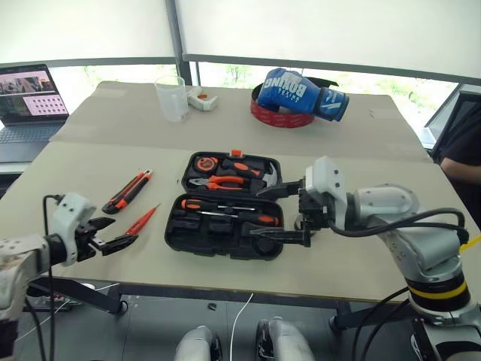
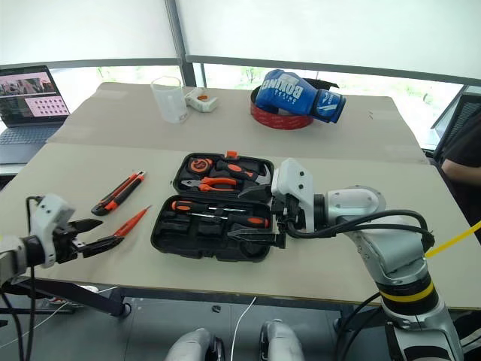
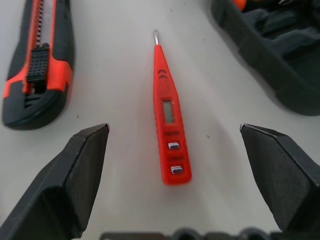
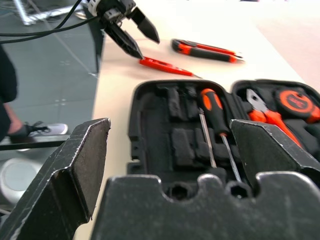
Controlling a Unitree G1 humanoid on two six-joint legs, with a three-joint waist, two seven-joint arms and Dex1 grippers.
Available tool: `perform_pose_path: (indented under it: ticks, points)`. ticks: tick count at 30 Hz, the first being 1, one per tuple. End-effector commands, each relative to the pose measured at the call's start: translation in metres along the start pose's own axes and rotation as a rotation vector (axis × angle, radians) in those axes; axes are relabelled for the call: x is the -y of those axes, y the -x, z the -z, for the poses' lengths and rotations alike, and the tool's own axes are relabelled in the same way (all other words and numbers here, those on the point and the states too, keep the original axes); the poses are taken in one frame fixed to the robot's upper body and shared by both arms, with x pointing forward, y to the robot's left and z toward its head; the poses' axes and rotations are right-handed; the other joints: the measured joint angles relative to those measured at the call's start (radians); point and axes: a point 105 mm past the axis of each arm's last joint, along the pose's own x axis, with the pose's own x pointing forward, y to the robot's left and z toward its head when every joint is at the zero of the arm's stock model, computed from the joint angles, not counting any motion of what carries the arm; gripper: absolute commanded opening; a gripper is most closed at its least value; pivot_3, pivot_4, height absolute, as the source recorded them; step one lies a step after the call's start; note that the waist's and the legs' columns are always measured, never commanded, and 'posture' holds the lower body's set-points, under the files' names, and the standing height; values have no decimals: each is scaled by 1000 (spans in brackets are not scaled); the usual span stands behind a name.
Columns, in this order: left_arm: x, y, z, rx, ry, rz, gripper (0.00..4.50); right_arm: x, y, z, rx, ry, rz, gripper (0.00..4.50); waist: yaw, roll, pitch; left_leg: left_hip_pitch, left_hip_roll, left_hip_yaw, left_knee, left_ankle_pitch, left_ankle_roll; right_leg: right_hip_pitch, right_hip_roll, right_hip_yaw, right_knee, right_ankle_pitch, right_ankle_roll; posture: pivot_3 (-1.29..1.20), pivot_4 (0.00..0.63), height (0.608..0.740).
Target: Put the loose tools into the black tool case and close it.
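The black tool case (image 1: pixel 174 226) lies open mid-table. Two orange-and-black screwdrivers (image 1: pixel 225 206) rest side by side in its near half. My right gripper (image 1: pixel 257 213) hovers open over that half's right end, empty; in the right wrist view the screwdrivers (image 4: pixel 212 107) lie beyond its fingers (image 4: pixel 85 150). Left of the case lie the utility knife (image 1: pixel 128 190) and the slim orange tester (image 1: pixel 143 219). My left gripper (image 1: pixel 119 234) is open at the tester's near end. In the left wrist view the tester (image 3: pixel 169 120) lies between its spread fingers (image 3: pixel 85 165), untouched, with the knife (image 3: pixel 37 65) beside it.
Pliers (image 1: pixel 225 181), a hammer and a tape measure (image 1: pixel 204 162) fill the case's far half. At the back are a laptop (image 1: pixel 26 105), a clear cup (image 1: pixel 172 98), and a blue boxing glove (image 1: pixel 301 92) on a red ring (image 1: pixel 282 118). A person (image 1: pixel 462 143) is at the right edge.
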Motion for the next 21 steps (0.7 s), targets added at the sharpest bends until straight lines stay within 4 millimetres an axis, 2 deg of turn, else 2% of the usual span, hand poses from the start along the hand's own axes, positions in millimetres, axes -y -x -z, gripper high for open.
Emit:
perform_pose_path:
  ticks: [1,2,6,8,9,10,14,18,21]
  points:
    - [-12,-14,9,-66,14,-36,4500,-6,9,-13,28,44,15,4469,-1,0,0,0,0,0,0,0,0,0,0,0,0,0,0,0,150,714]
    - [-14,-18,13,-90,22,-34,4500,-7,11,-13,25,44,18,4469,1,0,0,0,0,0,0,0,0,0,0,0,-1,0,0,0,150,714]
    - [-6,-29,9,-60,14,54,3495,-14,17,-7,1,30,20,4500,9,0,0,2,0,0,0,0,0,1,-1,1,0,-1,1,0,150,714]
    - [0,-30,3,-18,5,92,2811,-15,19,-7,1,22,20,4500,12,0,0,2,0,0,0,0,0,1,-2,1,0,-1,2,0,150,714]
    - [1,-29,0,1,4,101,2310,-16,20,-6,0,20,22,4500,12,0,0,2,0,0,0,0,0,1,-2,1,0,-1,2,0,150,714]
    - [1,-28,-2,15,4,104,2154,-15,20,-6,-1,18,25,4500,13,0,0,2,0,0,0,0,0,1,-2,1,0,-1,2,0,150,714]
    - [-6,-19,-14,56,-47,84,534,-14,25,-4,-18,12,38,4500,15,0,0,1,0,0,0,0,0,1,-2,1,-1,-1,2,0,150,714]
    - [-15,-9,-49,142,-143,48,438,-24,37,7,-62,-100,-27,4500,16,-1,0,-1,0,-1,0,0,1,0,-1,0,-1,-1,1,0,150,714]
    - [2,-5,-79,203,-249,162,438,-35,44,14,-113,-74,-58,4500,20,-2,0,-4,0,-3,1,0,1,1,-1,-4,-4,-1,1,0,150,714]
